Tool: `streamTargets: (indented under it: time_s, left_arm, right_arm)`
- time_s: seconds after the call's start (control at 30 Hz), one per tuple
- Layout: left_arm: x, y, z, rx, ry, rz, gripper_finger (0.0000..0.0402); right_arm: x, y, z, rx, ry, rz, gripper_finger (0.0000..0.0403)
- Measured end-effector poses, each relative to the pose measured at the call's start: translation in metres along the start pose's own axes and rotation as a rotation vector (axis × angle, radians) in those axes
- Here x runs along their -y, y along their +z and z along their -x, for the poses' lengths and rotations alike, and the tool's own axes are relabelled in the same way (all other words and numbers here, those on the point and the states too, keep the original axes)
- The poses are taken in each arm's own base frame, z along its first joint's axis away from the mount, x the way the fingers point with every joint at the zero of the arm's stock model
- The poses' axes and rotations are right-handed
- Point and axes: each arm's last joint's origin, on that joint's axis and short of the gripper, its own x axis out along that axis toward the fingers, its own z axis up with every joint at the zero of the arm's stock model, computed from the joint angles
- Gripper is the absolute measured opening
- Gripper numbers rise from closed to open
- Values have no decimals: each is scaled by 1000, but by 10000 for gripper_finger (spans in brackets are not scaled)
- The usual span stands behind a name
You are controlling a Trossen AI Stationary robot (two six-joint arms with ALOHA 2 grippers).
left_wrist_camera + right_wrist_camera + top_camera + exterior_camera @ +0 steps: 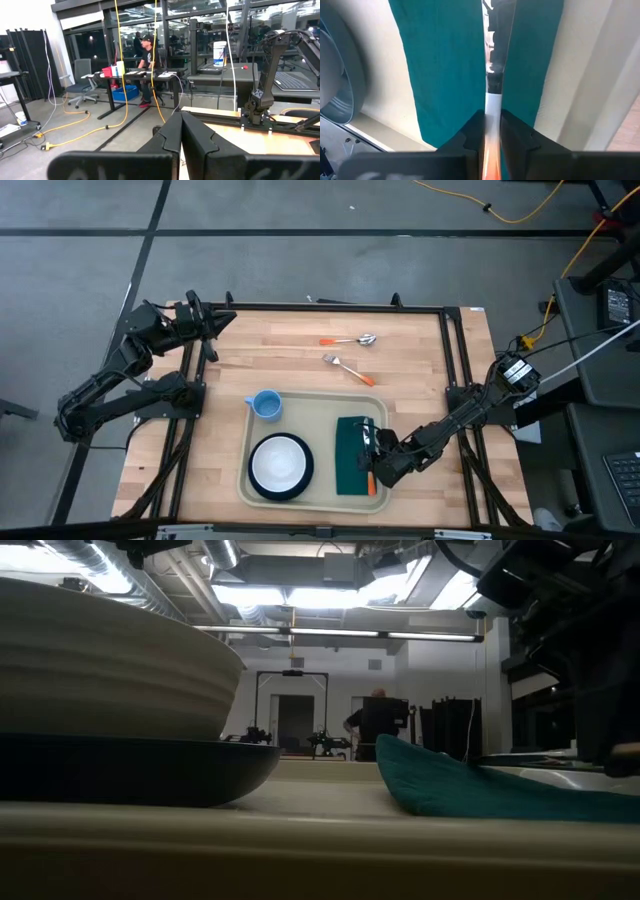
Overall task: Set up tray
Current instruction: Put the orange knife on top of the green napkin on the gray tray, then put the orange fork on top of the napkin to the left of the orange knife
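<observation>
The beige tray [300, 402] lies at the table's near middle. It holds a blue cup [266, 405], a white bowl on a dark plate [281, 465] and a dark green napkin [350, 455] [445, 65] [470, 790]. My right gripper [375, 465] [492, 117] hovers over the napkin's near right part, shut on an orange-handled knife [493, 75]. My left gripper [215, 323] [181, 125] waits shut at the table's far left corner, high up. My right gripper pinches the knife's handle [492, 107] between its two fingers, where the orange grip turns white. The fingers come from the near right, slanting down, and lie along the knife. The silver blade [496, 45] points ahead over the napkin; whether it touches the cloth I cannot tell.
An orange-handled spoon [355, 340] and fork [347, 368] lie on the bare wood beyond the tray. Black frame rails run along the table's left and right edges [452, 360]. Bare tray floor shows between the plate and the napkin [325, 450]. A person sits in the room behind.
</observation>
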Motion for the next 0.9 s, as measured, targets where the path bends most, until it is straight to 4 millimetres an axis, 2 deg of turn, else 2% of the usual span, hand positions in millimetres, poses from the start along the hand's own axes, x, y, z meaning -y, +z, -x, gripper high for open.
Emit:
streamTargets:
  time_s: [0.23,0.6,0.73,0.9]
  left_arm:
    - [0,0,0,1,0,0,4]
    - [0,0,0,1,0,0,4]
    - [0,1,0,15,1,-4,4]
    - [0,4,0,34,1,-8,4]
  right_arm:
    - [-1,0,0,-4,8,2,90]
    - [-2,-1,0,-7,26,27,96]
    - [-14,-3,1,64,192,103,96]
    - [-34,-2,8,283,448,165,96]
